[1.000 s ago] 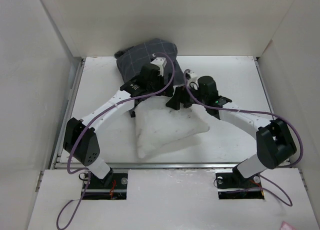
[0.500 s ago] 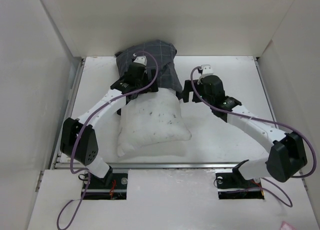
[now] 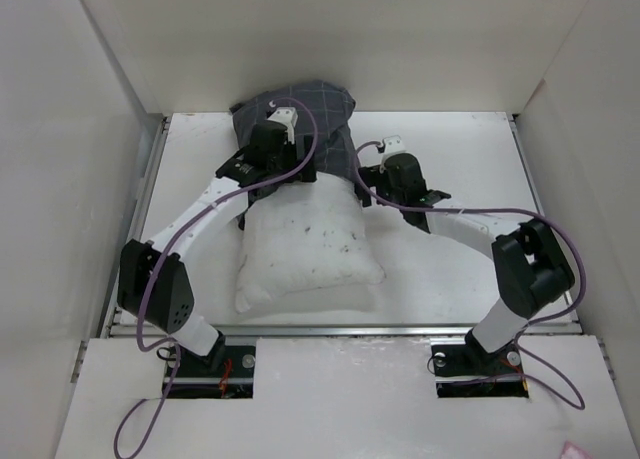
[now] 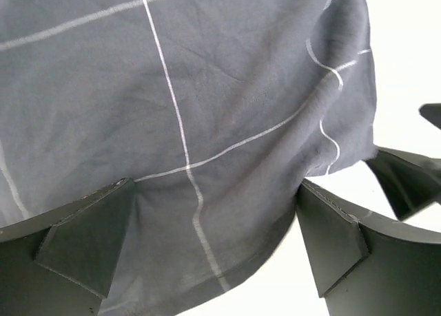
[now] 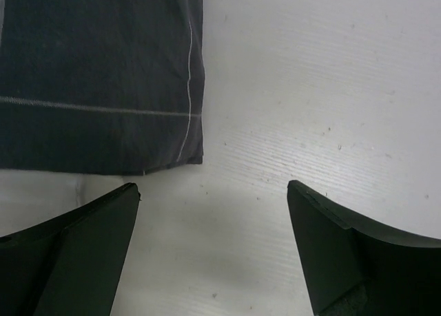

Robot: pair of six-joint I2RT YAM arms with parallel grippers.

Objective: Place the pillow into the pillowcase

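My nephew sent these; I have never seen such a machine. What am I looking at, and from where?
Two robot arms, the left arm and the right arm, are bolted at the near edge of a white table. The wide picture looks down from above and behind them. The other two come from a camera on each wrist; the dark wedges at the bottom are that arm's own jaws. On the table lie an off-white pillow and, at its far end, a dark checked pillowcase. Both pairs of jaws stand open, holding nothing: the left jaws straddle pillowcase cloth, the right jaws hover over bare table beside its corner.
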